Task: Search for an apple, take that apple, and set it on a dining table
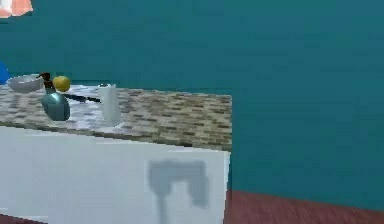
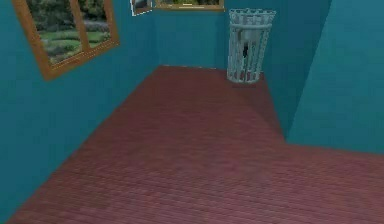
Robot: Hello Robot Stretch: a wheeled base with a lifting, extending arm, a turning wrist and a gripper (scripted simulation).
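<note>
I cannot tell my gripper's state; risk: I take the yellow round thing [image 1: 61, 82] near the countertop's [image 1: 180, 108] back edge for the apple, or bump the teal pump bottle beside it.

No words, numbers, labels, brands or signs can be read in either view. The things standing on the counter [image 1: 180, 112] carry no legible print, and the teal walls bear no readable sign.
</note>
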